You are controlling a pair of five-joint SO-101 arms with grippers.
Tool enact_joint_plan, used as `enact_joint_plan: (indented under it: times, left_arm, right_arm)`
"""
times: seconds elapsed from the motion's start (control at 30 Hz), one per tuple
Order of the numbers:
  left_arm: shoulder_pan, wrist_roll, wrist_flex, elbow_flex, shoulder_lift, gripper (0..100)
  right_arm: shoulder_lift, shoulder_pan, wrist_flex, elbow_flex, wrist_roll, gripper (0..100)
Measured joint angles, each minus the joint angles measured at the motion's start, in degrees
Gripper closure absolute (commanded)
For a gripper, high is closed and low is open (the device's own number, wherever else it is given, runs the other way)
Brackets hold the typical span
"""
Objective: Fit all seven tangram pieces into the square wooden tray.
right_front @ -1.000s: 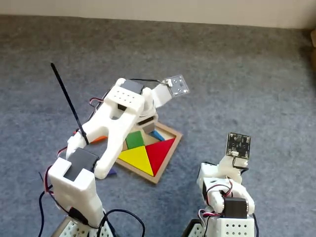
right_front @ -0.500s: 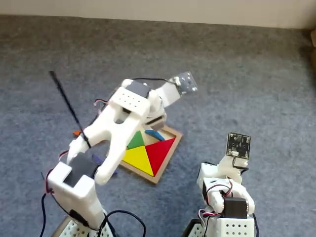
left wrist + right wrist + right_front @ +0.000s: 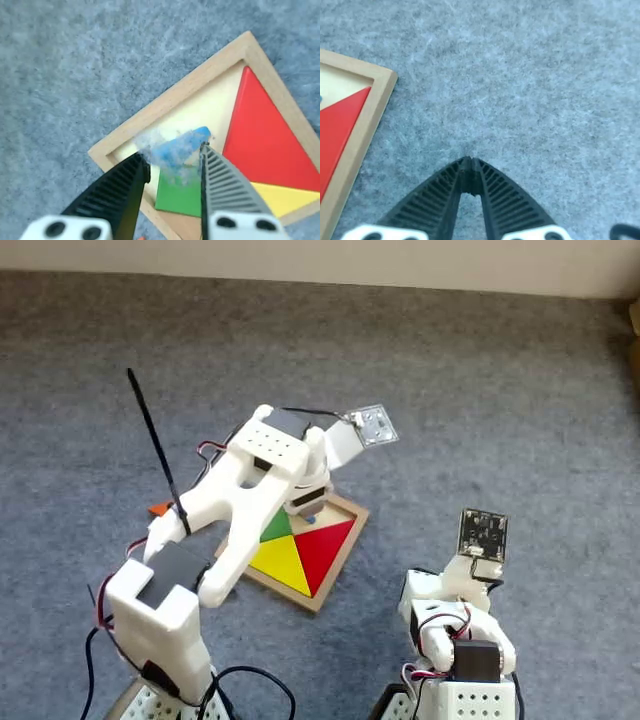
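Observation:
The square wooden tray lies on the carpet under my left arm. It holds a red triangle, a yellow triangle and a green piece. In the left wrist view my left gripper is open over a blue piece, just above the bare tray floor near the far corner rim, between the green piece and the red triangle. An orange piece lies on the carpet left of the tray. My right gripper is shut with nothing in it, over carpet beside the tray rim.
Grey carpet spreads all round the tray, with free room on its far side and to the right. A black cable tie sticks up from the left arm. The right arm is folded back at the near right.
The left arm has swung a little to the right over the tray. The right arm has kept still.

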Motion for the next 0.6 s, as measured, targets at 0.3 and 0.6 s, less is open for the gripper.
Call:
enact_joint_plan:
  times: [0.3, 0.6]
  left_arm:
    - [-0.62, -0.09, 0.35, 0.00, -4.92, 84]
    - [-4.75, 0.18, -12.75, 5.54, -2.81, 84]
  right_arm:
    - [0.00, 0.00, 0.00, 0.00, 0.00, 99.4]
    - [0.00, 0.00, 0.00, 0.00, 0.00, 99.4]
